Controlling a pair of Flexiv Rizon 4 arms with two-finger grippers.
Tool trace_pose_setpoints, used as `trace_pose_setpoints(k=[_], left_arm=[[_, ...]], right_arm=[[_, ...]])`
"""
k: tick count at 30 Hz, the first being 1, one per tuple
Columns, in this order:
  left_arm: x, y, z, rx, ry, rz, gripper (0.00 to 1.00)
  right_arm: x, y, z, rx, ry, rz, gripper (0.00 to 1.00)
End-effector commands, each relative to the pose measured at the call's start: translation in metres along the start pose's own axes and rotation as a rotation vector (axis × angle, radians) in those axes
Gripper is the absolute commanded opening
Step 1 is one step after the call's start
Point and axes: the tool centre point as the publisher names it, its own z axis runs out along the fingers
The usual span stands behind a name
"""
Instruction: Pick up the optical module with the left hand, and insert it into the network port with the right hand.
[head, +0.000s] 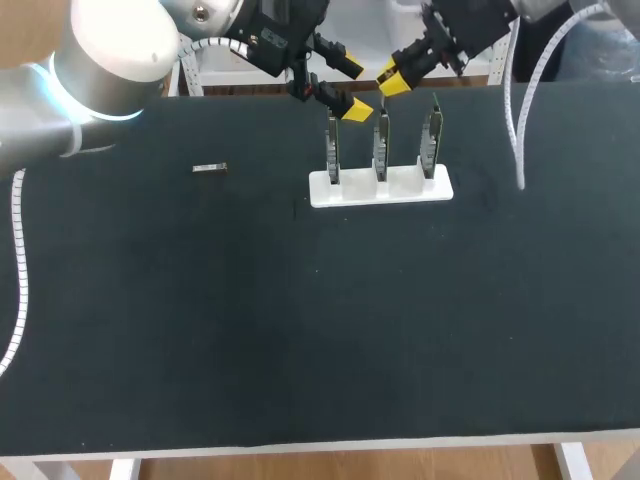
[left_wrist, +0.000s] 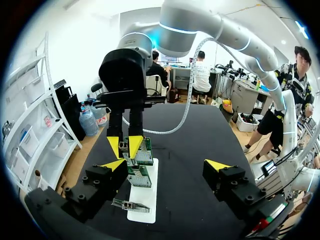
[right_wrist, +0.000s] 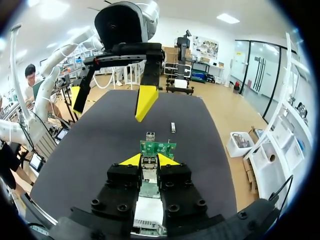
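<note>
A small grey optical module (head: 209, 168) lies flat on the black table, left of the holder; the right wrist view shows it (right_wrist: 173, 127) beyond the boards. My right gripper (head: 392, 80) hangs above the middle board (head: 380, 145), shut on a small grey metal module (right_wrist: 148, 163) held between its yellow tips (right_wrist: 149, 160). The left wrist view shows the same gripper (left_wrist: 125, 145) just over the green boards (left_wrist: 144, 154). My left gripper (head: 348, 88) hovers above the leftmost board, jaws wide open and empty (left_wrist: 165, 165).
A white holder (head: 440, 188) at the back middle of the table carries three upright circuit boards in a row. A white cable (head: 515, 120) hangs from my right arm onto the table at the right. My two grippers are close together over the holder.
</note>
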Motion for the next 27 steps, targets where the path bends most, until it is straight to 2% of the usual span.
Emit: trace_pose_setpoints(k=[1,6,12,16,27], left_arm=[[0.000,-0.001,0.000,-0.004,0.003,-0.002,1.00],[0.000,-0.001,0.000,-0.004,0.003,-0.002,1.00],[0.000,-0.001,0.000,-0.004,0.003,-0.002,1.00],[0.000,-0.001,0.000,-0.004,0.003,-0.002,1.00],[0.000,-0.001,0.000,-0.004,0.003,-0.002,1.00]], right_arm=[[-0.004,-0.009,-0.001,-0.122,0.002,-0.007,0.00],[-0.003,-0.005,0.001,-0.125,0.003,-0.001,0.00],[-0.017,0.007,-0.010,-0.098,-0.014,-0.039,0.00],[-0.018,0.015,-0.016,-0.082,-0.024,-0.045,0.00],[-0.018,0.015,-0.016,-0.082,-0.024,-0.045,0.00]])
